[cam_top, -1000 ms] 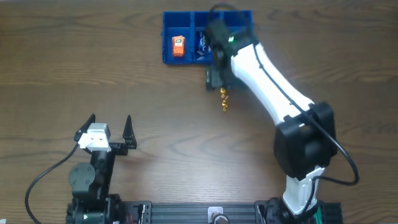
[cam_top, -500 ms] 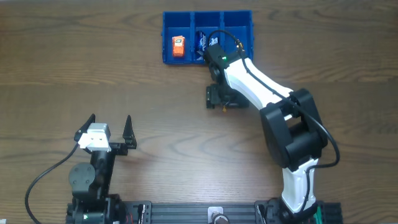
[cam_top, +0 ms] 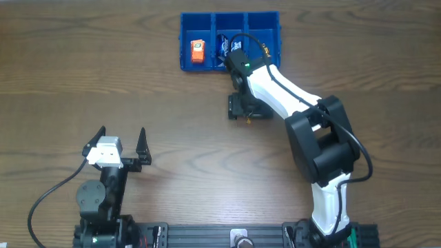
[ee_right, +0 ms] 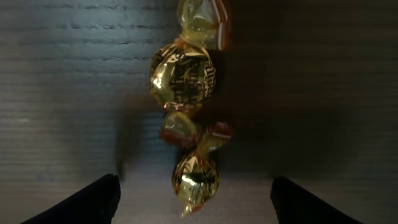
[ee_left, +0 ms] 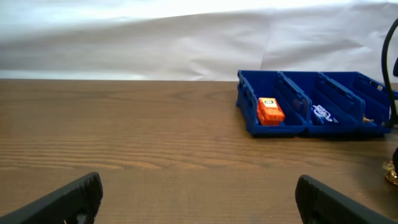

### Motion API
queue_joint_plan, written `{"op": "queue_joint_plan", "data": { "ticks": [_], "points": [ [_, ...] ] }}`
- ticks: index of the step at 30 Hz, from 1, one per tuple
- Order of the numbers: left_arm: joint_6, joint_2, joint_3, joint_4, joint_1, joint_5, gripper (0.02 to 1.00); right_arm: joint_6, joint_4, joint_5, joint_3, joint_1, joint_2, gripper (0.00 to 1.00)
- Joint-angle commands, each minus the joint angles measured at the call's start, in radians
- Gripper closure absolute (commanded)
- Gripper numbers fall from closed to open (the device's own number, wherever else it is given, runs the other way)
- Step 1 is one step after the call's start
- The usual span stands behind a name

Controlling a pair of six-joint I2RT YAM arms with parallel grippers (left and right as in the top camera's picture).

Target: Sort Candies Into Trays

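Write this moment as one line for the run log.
right hand open, low astride two gold candies on table | left hand open, empty | tray: orange candy left bin, blue candy middle bin

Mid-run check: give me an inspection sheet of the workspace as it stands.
Surface: wooden table, brown grain.
Job's things: blue tray with orange candy in its left compartment, blue-white candy in the middle one; two gold candies on the table.
Clutter: nothing seen.
Grippers: right gripper open, low over the gold candies, a finger either side; left gripper open, empty, near its base.
Cables: black cable along right arm; second cable loops at left base.
Surroundings: white backdrop behind the table.
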Motion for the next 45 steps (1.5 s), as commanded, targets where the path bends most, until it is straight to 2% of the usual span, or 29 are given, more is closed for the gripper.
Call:
{"op": "queue_joint_plan", "data": {
  "ticks": [1,2,6,8,13,20,33,39,43,45],
  "points": [
    [0.015,-0.006,-0.019,-0.034,-0.003,0.018,0.020,0.016,0.003,-0.002,-0.003,0.000,0.028,0.246],
    [0.015,-0.006,-0.019,-0.034,-0.003,0.018,0.020,0.016,0.006,-0.002,-0.003,0.000,0.028,0.270],
    [0.015,-0.006,-0.019,-0.034,-0.004,0.018,0.020,0.024,0.014,-0.002,-0.003,0.000,0.028,0.472],
    [0.015,-0.006,-0.019,-0.034,-0.004,0.018,0.020,0.028,0.017,-0.002,-0.003,0.000,0.028,0.608],
    [0.015,-0.006,-0.019,-0.034,-0.003,0.018,0.020,0.027,0.016,-0.001,-0.003,0.000,0.028,0.652],
    [0.015,-0.006,-0.019,-0.034,-0.003,0.018,0.020,0.027,0.009,-0.001,-0.003,-0.008,0.028,0.790],
    [0.015,-0.006,-0.019,-0.034,-0.004,0.018,0.020,0.027,-0.010,0.000,-0.003,-0.017,-0.059,0.847],
    [0.015,-0.006,-0.019,-0.034,-0.003,0.018,0.020,0.026,-0.011,0.072,0.066,-0.054,-0.261,0.842],
    [0.015,-0.006,-0.019,-0.034,-0.003,0.018,0.020,-0.017,-0.035,0.091,0.222,-0.120,-0.270,0.840],
    [0.015,-0.006,-0.019,-0.034,-0.003,0.018,0.020,-0.041,-0.017,0.139,0.293,-0.145,-0.258,0.840]
  ]
}}
